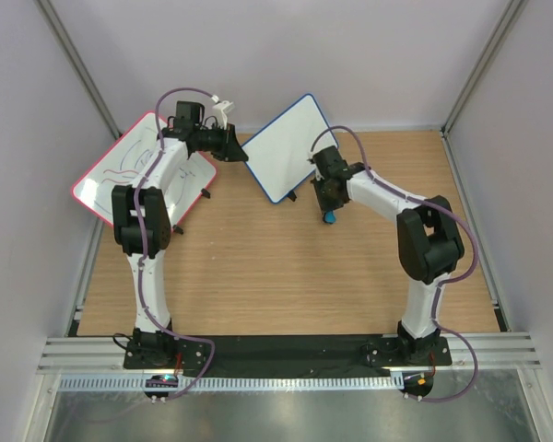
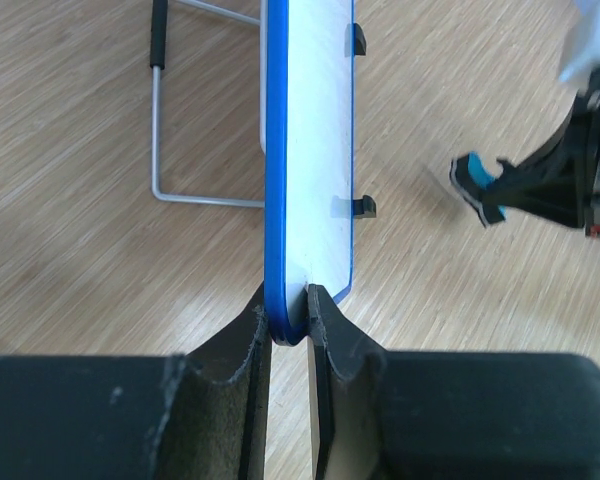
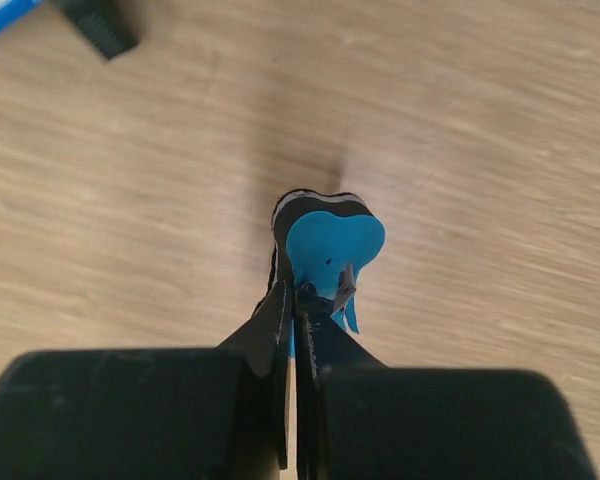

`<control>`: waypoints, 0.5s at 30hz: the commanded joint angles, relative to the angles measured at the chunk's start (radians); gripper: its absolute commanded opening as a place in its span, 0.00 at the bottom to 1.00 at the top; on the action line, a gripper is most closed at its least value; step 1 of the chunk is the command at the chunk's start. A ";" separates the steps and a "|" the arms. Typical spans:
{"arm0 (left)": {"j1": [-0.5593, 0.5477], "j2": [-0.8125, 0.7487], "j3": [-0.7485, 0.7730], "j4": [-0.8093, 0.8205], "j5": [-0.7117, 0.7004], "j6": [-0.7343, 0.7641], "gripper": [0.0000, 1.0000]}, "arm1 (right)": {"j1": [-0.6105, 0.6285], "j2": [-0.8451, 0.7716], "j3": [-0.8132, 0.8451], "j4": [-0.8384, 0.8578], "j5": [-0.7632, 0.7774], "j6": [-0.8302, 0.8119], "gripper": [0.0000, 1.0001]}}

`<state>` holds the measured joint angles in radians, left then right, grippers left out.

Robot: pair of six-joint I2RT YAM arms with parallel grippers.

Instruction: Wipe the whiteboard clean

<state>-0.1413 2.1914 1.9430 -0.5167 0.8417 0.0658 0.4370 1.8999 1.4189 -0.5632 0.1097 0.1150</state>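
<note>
Left hand (image 2: 290,315): clenched on the whiteboard (image 1: 286,147), both fingers pinching the dark blue frame at the board's left corner. Board sits at the far middle of the surface (image 1: 286,276), raised up at a slant, its white face showing plain in the top view. Two small black feet (image 2: 365,207) stick out from its frame. A thin wire stand (image 2: 158,120) with a black sleeve lies on the wood just beside the board in the left wrist view; cannot tell which board it belongs to.

Right hand (image 3: 298,300): clamped tight on a small eraser (image 3: 330,245), blue with a black backing, which sticks out past the fingertips. Hand points down over bare wood, just near-right of the whiteboard and apart from it. Cannot tell if the eraser touches the wood.

Red-framed board (image 1: 106,170): far left, with dark scribbles on it, partly under the left arm.

Surface: light wood-grain, with a dark base plate (image 1: 286,348) along the near edge where both arms are bolted. Pale plain walls (image 1: 304,55) close it in on the left, far and right sides, with metal struts in the corners.
</note>
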 commanded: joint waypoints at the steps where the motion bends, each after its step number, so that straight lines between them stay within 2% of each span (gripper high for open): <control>1: -0.030 0.031 0.007 -0.049 -0.019 0.074 0.00 | 0.065 0.033 0.054 -0.164 0.015 -0.095 0.07; 3: -0.029 0.033 0.007 -0.052 -0.021 0.077 0.00 | 0.084 0.039 0.075 -0.175 -0.011 -0.094 0.26; 4: -0.030 0.033 0.007 -0.054 -0.023 0.078 0.00 | 0.088 0.036 0.081 -0.176 -0.025 -0.095 0.41; 7: -0.029 0.033 0.007 -0.060 -0.024 0.083 0.00 | 0.091 0.011 0.095 -0.164 -0.042 -0.075 0.62; 10: -0.030 0.033 0.008 -0.059 -0.026 0.081 0.00 | 0.088 -0.016 0.089 -0.142 0.016 -0.045 0.73; 15: -0.032 0.034 0.010 -0.060 -0.023 0.081 0.00 | 0.057 0.031 0.083 -0.150 -0.004 -0.025 0.74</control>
<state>-0.1417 2.1914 1.9438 -0.5186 0.8421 0.0784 0.5110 1.9419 1.4689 -0.7052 0.0990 0.0708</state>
